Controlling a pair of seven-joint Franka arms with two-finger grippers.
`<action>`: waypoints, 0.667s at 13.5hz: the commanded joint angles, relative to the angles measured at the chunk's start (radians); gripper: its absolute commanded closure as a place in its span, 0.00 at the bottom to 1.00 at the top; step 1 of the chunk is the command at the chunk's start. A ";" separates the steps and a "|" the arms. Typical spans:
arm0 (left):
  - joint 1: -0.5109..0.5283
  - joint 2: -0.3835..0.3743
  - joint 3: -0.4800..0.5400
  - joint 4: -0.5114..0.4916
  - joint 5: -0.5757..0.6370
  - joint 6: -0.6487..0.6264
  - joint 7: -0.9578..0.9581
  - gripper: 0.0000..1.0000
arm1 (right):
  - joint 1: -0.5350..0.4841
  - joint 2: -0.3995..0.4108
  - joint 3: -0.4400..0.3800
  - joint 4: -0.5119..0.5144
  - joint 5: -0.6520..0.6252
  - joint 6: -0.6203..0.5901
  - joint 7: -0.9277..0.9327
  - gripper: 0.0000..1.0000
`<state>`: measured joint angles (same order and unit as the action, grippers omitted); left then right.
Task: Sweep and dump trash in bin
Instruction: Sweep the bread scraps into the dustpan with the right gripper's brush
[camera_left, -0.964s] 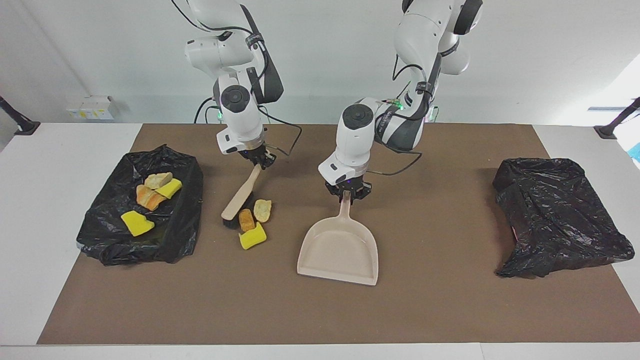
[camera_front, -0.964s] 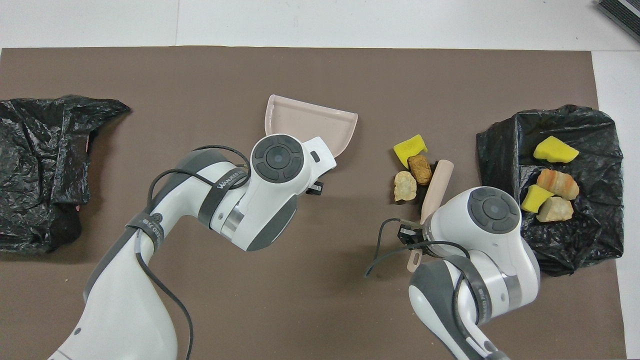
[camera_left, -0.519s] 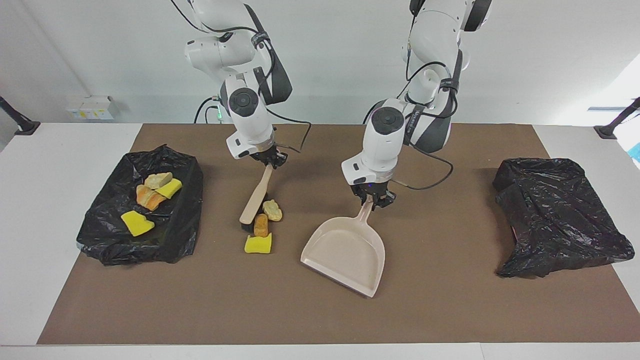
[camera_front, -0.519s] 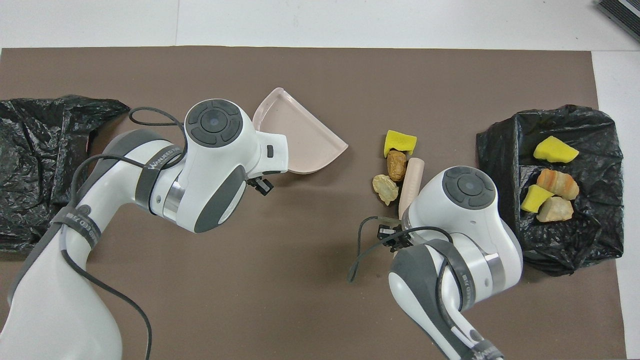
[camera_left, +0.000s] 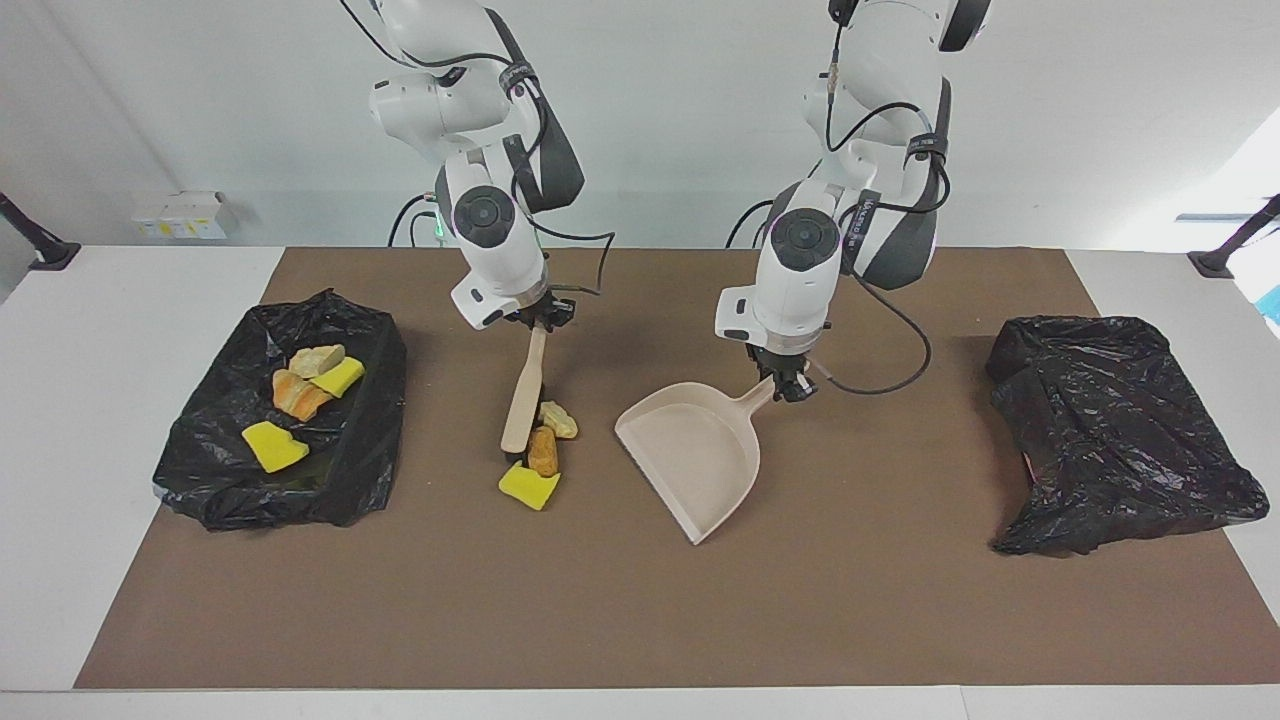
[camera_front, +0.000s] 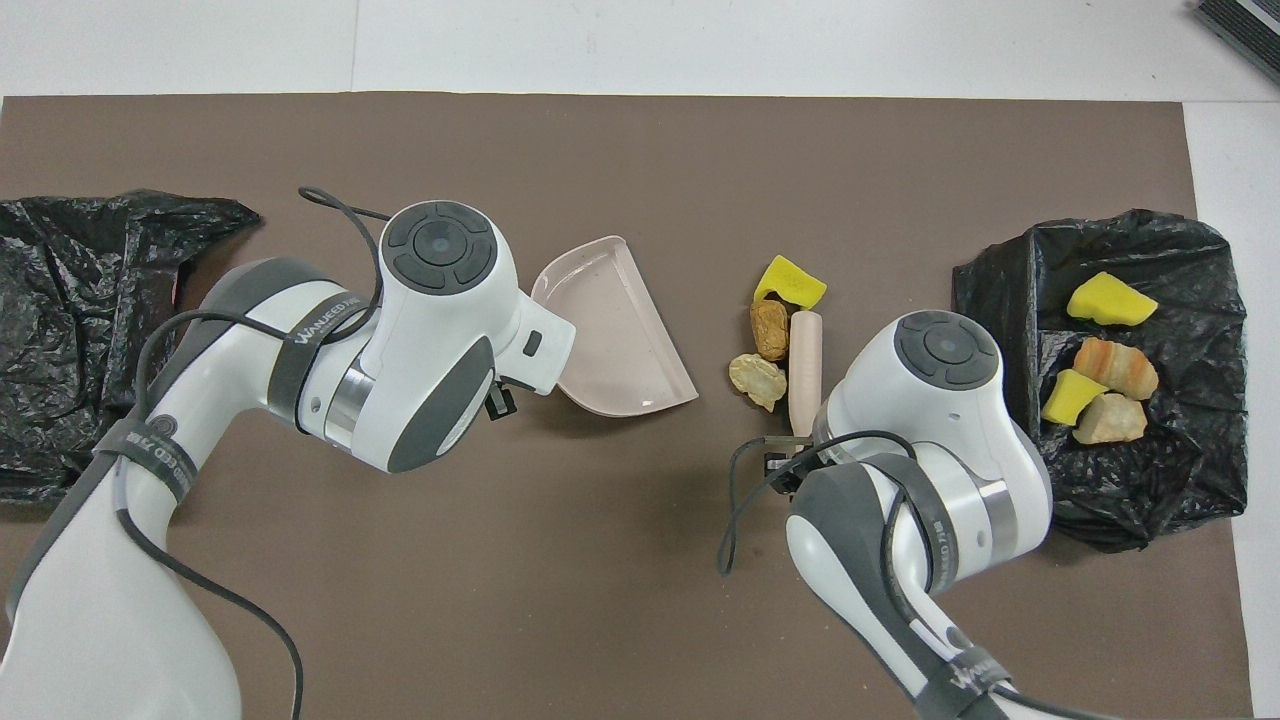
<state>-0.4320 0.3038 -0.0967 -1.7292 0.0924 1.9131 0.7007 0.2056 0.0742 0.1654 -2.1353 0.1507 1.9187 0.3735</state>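
Trash, seven scraps in two groups. Loose group of three on the brown table mat (camera_left: 640, 620), just beside the brush head on its left-arm side: a pale tan crusty chunk (camera_left: 558, 419) nearest the robots, a brown bread-like chunk (camera_left: 543, 451) next, a yellow sponge wedge (camera_left: 529, 486) farthest, the three touching in a short row. Second group of four lying on the black bag-lined bin (camera_left: 370, 440) at the right arm's end: a tan chunk (camera_left: 316, 360), a yellow sponge piece (camera_left: 338, 377), an orange-striped bread chunk (camera_left: 296, 394), and a larger yellow sponge (camera_left: 272, 446) farthest from the robots.

Right gripper (camera_left: 541, 318): fingers closed tight on the top end of the brush handle (camera_left: 525, 395), a smooth beige rod slanting down to dark bristles that meet the mat beside the scraps.

Left gripper (camera_left: 792, 385): fingers pinched on the short handle of the dustpan (camera_left: 690, 450). Pan is beige moulded plastic, a shallow scoop with raised side walls and a flat open lip; it lies beside the loose scraps, toward the left arm's end, apart from them, handle angled up toward the robots.

Second black bag (camera_left: 1120, 430), glossy crumpled film, at the left arm's end of the table, well apart from the pan.
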 joint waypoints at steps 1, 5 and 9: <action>-0.030 -0.031 0.003 -0.050 0.024 0.059 0.036 1.00 | 0.026 0.054 0.006 0.020 0.017 0.009 -0.082 1.00; -0.079 -0.051 0.003 -0.114 0.076 0.124 0.161 1.00 | 0.124 0.104 0.008 0.096 0.088 0.022 -0.085 1.00; -0.074 -0.081 0.000 -0.206 0.070 0.278 0.155 1.00 | 0.152 0.098 0.006 0.139 0.150 0.025 -0.090 1.00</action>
<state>-0.4929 0.2745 -0.1022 -1.8366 0.1643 2.0947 0.8381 0.3787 0.1592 0.1721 -2.0316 0.2662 1.9424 0.3235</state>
